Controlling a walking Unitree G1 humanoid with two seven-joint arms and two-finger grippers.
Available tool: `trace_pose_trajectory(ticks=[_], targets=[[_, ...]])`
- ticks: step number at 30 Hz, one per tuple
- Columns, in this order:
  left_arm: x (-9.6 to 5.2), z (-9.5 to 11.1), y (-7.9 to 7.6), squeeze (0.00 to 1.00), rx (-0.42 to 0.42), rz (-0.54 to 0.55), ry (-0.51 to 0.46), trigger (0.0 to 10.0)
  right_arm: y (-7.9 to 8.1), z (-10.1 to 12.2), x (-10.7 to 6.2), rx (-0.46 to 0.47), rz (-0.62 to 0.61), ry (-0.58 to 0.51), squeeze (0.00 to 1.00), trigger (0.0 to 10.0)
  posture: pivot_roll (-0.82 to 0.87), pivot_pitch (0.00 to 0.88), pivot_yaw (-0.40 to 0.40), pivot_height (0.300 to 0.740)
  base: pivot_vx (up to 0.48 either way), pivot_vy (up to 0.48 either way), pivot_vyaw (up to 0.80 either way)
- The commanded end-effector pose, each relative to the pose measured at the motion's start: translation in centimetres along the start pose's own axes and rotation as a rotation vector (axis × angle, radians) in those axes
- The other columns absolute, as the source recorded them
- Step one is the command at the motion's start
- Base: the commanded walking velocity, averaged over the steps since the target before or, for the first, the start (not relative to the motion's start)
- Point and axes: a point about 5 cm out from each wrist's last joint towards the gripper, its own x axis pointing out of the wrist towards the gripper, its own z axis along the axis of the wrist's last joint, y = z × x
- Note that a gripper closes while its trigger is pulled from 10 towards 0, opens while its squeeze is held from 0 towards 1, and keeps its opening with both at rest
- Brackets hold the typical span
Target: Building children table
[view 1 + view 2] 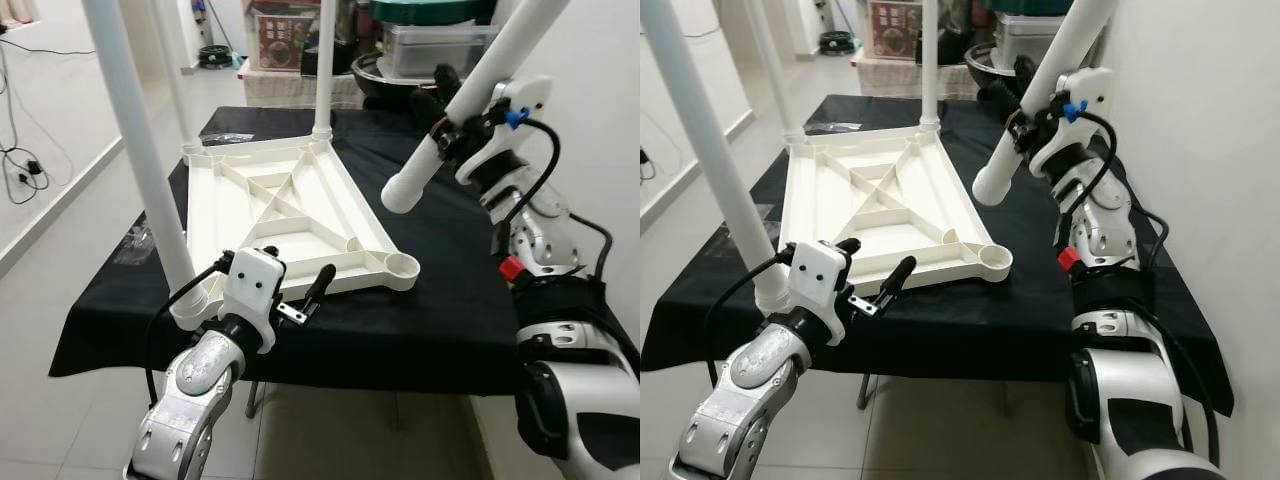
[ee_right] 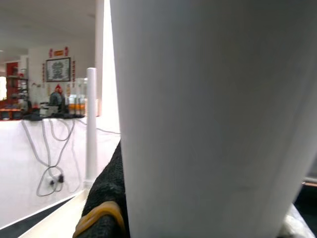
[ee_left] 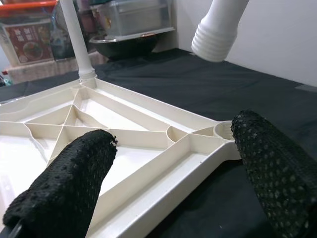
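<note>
The right gripper (image 1: 455,128) is clamped around a loose white table leg (image 1: 470,90), holding it tilted above the black-covered table (image 1: 440,320) with its ribbed end (image 3: 214,43) hanging over the cloth, near but clear of the empty corner socket (image 1: 402,264) of the upturned white tabletop (image 1: 290,215). The left gripper (image 1: 300,300) sits with its fingers spread, empty, at the tabletop's near edge, beside a leg already standing in its socket (image 1: 150,170). The chief risk is misalignment: brought down at this slant, the ribbed end would likely catch the socket rim and push the unheld tabletop across the cloth. A long leg gripped near one end may also swing or slip, and could knock the far leg (image 1: 324,60).
</note>
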Motion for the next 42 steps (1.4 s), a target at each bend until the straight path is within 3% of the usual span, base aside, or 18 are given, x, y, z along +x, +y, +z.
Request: trace_pose_trajectory(ticks=[1, 20, 42], targets=[[0.1, -0.2, 0.2, 0.0, 0.01, 0.007, 0.006, 10.0, 0.0, -0.4, -0.3, 0.007, -0.007, 0.012, 0.0, 10.0, 0.07, 0.046, -0.015, 0.74, 0.277, 0.0, 0.0], [0.7, -0.2, 0.6, 0.0, -0.003, 0.039, -0.005, 10.0, 0.1, -0.7, 0.0, 0.012, -0.011, 0.03, 0.0, 10.0, 0.07, 0.06, -0.018, 0.74, 0.044, 0.0, 0.0], [1.0, 0.1, 0.2, 0.0, 0.019, -0.006, -0.022, 10.0, 0.0, -0.8, -0.2, 0.009, -0.017, 0.032, 0.0, 10.0, 0.07, 0.063, -0.016, 0.74, 0.0, 0.0, 0.0]])
